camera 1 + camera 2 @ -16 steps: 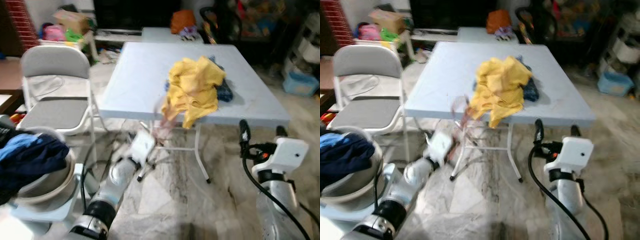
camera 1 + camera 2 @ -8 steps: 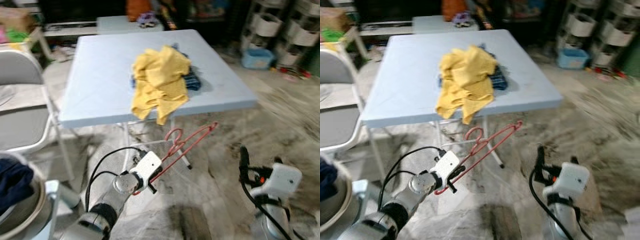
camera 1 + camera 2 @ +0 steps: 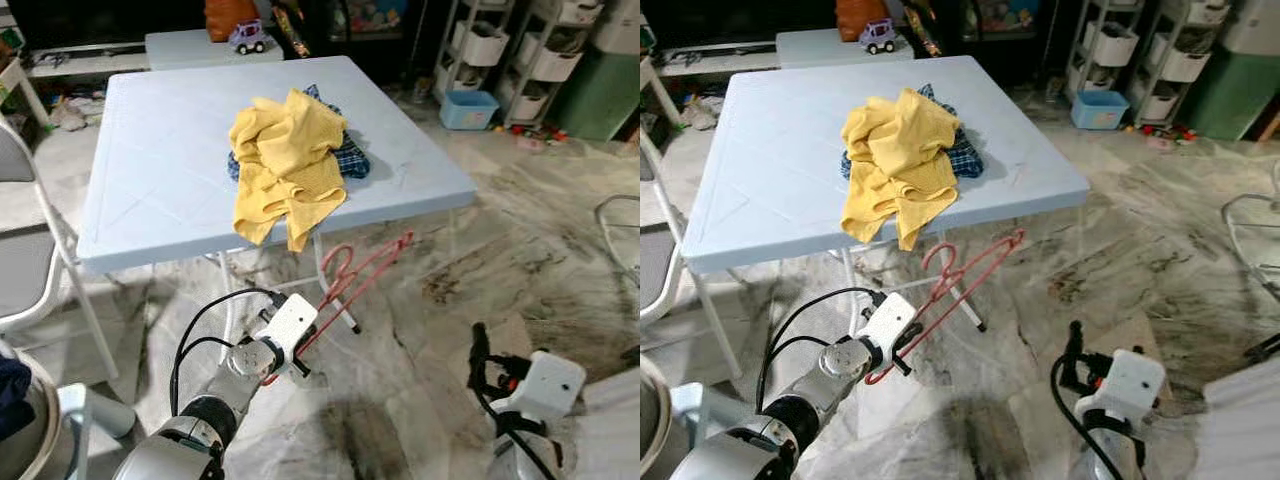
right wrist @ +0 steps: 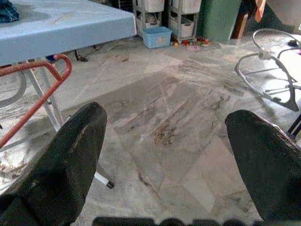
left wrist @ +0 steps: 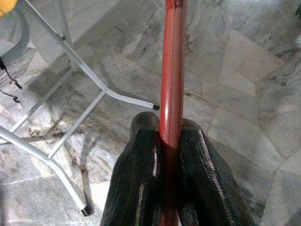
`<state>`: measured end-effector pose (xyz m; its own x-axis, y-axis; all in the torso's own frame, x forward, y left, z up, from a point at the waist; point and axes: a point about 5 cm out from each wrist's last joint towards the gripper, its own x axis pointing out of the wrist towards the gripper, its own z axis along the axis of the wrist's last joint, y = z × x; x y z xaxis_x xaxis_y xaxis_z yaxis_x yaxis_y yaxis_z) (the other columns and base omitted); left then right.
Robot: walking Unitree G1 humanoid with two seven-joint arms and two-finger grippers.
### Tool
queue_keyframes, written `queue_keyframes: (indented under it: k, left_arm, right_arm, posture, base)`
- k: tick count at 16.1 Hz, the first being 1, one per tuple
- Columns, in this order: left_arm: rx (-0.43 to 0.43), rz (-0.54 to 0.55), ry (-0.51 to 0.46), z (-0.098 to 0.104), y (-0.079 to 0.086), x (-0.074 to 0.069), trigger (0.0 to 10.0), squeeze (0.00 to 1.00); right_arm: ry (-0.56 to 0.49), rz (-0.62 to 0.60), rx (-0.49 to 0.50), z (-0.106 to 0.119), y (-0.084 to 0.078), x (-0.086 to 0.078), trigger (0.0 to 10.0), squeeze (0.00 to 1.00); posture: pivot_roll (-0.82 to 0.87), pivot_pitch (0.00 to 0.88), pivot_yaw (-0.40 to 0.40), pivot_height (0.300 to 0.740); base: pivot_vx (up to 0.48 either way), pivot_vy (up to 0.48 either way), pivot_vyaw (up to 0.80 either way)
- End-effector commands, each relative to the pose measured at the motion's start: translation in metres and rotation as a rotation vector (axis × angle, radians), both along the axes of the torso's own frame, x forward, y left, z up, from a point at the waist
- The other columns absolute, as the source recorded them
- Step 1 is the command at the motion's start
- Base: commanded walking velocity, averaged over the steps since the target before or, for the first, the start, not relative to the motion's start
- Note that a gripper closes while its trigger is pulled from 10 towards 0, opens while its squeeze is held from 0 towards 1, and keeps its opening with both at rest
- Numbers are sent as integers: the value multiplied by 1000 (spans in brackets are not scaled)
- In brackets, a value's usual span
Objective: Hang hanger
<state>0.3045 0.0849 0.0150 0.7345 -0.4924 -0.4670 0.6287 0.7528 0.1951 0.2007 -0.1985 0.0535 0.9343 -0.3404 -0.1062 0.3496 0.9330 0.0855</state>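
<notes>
Hanger [image 3: 355,280]: red, held above tabletop height in front of the worktop's near edge, over the floor.
Left gripper [image 5: 168,141]: jaws pinched tight on the hanger's bar.
Right gripper [image 4: 169,155]: jaws spread wide, high over the floor.
Worktop [image 3: 160,170]: pale blue folding table, yellow cloth [image 3: 283,160] heaped on it.
Floor [image 3: 520,250]: grey veined marble.
Room: shelves [image 3: 505,50] with bins at the back.

We see marble floor [image 3: 520,240] | pale blue folding tabletop [image 3: 160,170] with yellow cloth [image 3: 285,160] heaped on it | grey chair [image 3: 20,270] beside | white shelving [image 3: 500,40] behind
</notes>
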Motion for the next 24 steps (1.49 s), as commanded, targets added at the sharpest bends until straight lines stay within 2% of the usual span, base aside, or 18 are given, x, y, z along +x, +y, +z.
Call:
queue_keyframes:
  k: [1,4,5,9,13,18,24]
  left_arm:
    - [-14,6,26,-4,-1,-4,10000,0]
    - [-28,-18,8,-2,-4,-4,10000,0]
    - [-43,-61,29,-1,-8,-4,10000,0]
    - [-78,-83,56,0,-10,-4,10000,0]
    - [-70,-128,76,-4,-9,-9,10000,0]
    - [-55,-140,88,-8,-4,-12,10000,0]
    - [-40,-145,95,-11,-2,-15,10000,0]
  right_arm:
    - [23,11,9,-4,2,3,10000,0]
    - [19,21,-8,-1,2,8,10000,0]
    - [17,18,-2,-2,3,8,10000,0]
    - [33,14,10,-7,8,3,10000,0]
    - [51,12,16,-11,12,0,10000,0]
    - [50,3,6,-11,7,0,10000,0]
    - [51,9,4,-11,8,1,10000,0]
  posture:
    - [-70,0,-61,740]
    - [-75,0,-61,740]
    - [-84,0,-53,740]
    - [-95,0,-37,740]
    - [-97,0,-25,740]
    - [-92,0,-26,740]
    - [-89,0,-27,740]
  base:
    - [0,0,-800]
    - [0,0,-800]
    - [0,0,-800]
    - [0,0,-800]
    - [0,0,-800]
    - [0,0,-800]
    - [0,0,-800]
